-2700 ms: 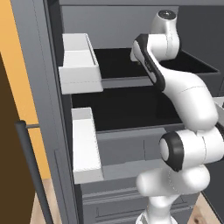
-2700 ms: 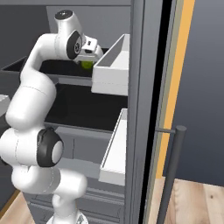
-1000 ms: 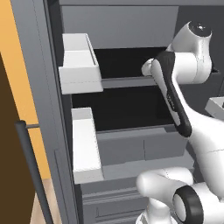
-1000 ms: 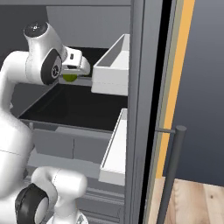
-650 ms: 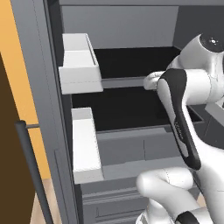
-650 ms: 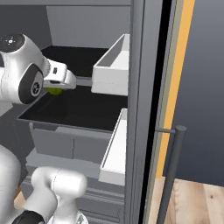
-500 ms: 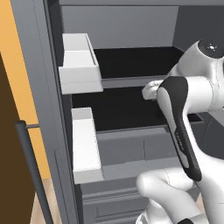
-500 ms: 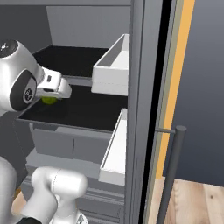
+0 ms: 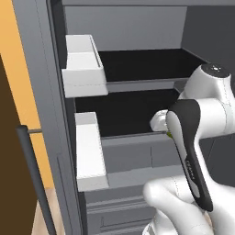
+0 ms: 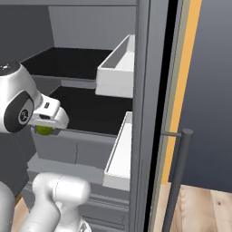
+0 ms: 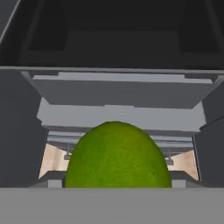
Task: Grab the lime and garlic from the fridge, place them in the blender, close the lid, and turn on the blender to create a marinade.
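My gripper is shut on the lime, a small yellow-green fruit that hangs under the white hand in front of the open fridge. In the hand view the lime bulges large at the bottom, with the fridge's grey drawers beyond it. In the left base view a sliver of the lime peeks out beside the hand, level with the lower black shelf. The garlic, the blender and the lid are out of view.
White door bins stand at two heights on the open door. The door's long dark handle rises at the right. Grey drawers sit below the black shelves. My own forearm is close to the drawers.
The arm has drawn back out of the fridge and come down from the upper shelf to the lower shelf's front edge, carrying the lime with it.
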Tool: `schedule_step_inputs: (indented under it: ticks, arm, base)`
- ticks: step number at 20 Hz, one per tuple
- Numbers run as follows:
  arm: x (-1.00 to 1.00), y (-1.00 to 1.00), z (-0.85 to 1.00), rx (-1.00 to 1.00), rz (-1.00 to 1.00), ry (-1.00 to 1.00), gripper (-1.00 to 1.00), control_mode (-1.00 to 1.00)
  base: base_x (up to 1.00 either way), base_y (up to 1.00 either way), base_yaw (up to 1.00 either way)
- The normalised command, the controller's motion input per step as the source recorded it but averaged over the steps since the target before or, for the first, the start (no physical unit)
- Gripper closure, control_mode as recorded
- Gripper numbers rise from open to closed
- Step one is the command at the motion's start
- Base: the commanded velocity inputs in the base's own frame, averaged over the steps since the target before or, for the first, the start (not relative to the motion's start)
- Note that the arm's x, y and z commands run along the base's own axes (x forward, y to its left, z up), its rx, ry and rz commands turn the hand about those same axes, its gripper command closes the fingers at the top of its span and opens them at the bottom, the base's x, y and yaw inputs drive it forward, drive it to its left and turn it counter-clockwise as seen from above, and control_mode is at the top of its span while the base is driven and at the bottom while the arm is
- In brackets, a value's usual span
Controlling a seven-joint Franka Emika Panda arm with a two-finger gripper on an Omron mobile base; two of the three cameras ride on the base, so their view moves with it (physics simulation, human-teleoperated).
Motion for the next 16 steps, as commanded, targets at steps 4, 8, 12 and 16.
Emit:
schedule_step_inputs:
  ticks: [4, 8, 12, 16]
  arm:
    - [0.00, 0.00, 0.00, 0.00, 0.00, 0.00, 1.00, 1.00]
    - [0.00, 0.00, 0.00, 0.00, 0.00, 0.00, 1.00, 1.00]
    - [0.00, 0.00, 0.00, 0.00, 0.00, 0.00, 1.00, 1.00]
    - [0.00, 0.00, 0.00, 0.00, 0.00, 0.00, 1.00, 1.00]
  base:
    - [-0.96, 0.14, -0.22]
    - [-1.00, 0.12, -0.49]
    - [-1.00, 0.16, -0.66]
    - [-0.80, 0.06, -0.80]
